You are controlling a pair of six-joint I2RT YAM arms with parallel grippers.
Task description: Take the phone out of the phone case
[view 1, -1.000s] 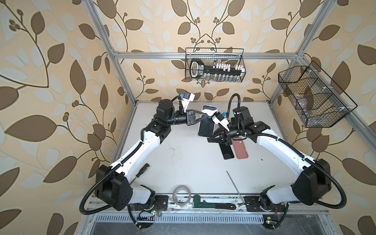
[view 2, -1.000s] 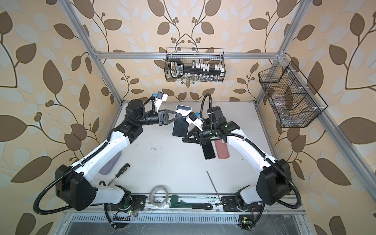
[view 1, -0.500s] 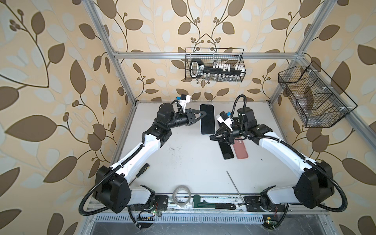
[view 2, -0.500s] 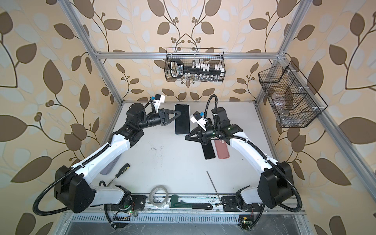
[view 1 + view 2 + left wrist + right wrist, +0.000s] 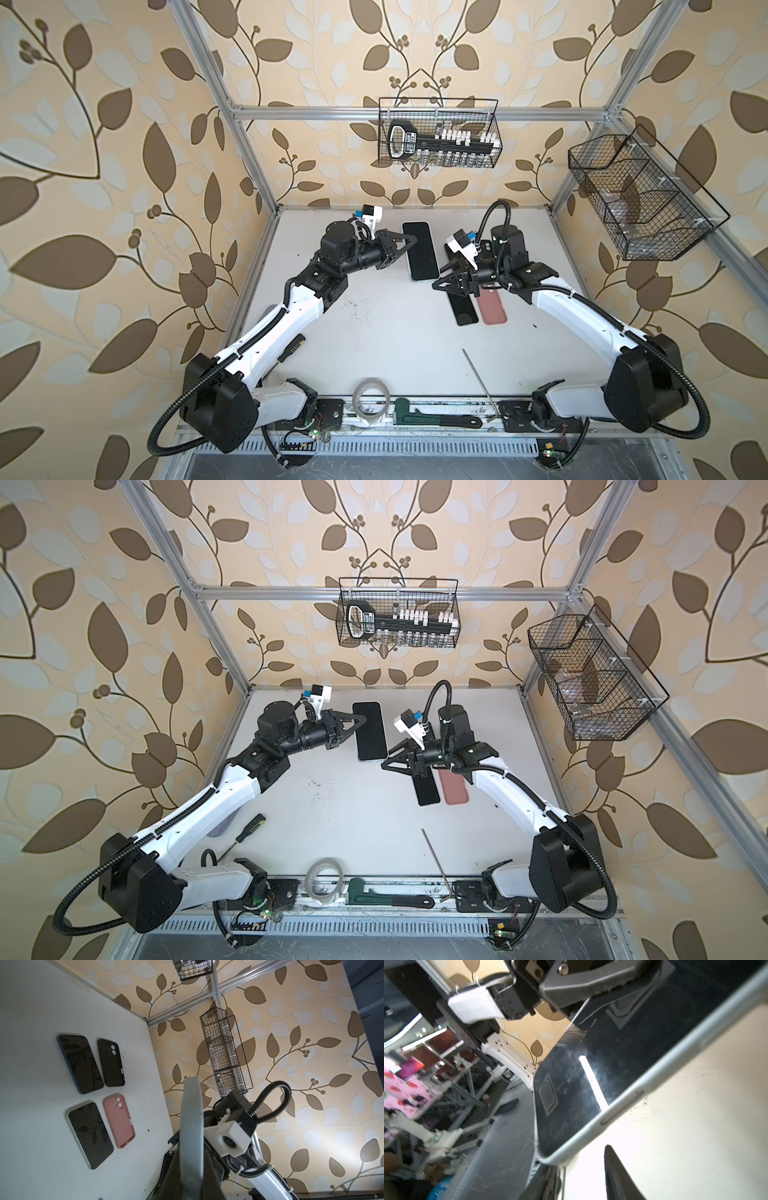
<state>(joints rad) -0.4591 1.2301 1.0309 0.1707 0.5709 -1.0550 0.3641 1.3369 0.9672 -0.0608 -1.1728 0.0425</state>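
Observation:
The phone (image 5: 419,251) (image 5: 370,729) shows a dark screen facing up and a pale rim. I cannot tell whether that rim is the phone case. My left gripper (image 5: 409,244) (image 5: 360,723) is shut on the phone's left long edge and holds it about level, low over the table. In the left wrist view the phone (image 5: 191,1118) runs edge-on out of the gripper (image 5: 191,1167). My right gripper (image 5: 438,279) (image 5: 390,756) (image 5: 581,1180) stands open at the phone's near right corner (image 5: 550,1159), clamping nothing.
On the table lie a second dark phone (image 5: 463,309) (image 5: 90,1134), an empty pink case (image 5: 492,309) (image 5: 119,1121), a blue-edged phone (image 5: 80,1064) and a black case (image 5: 111,1062). A screwdriver (image 5: 291,351), tape roll (image 5: 371,401), wrench (image 5: 432,419) and rod (image 5: 480,384) lie along the front.
A second ago both grippers held the tilted phone. The right gripper let go, drew back and has now opened. The left gripper levelled the phone and still holds it.

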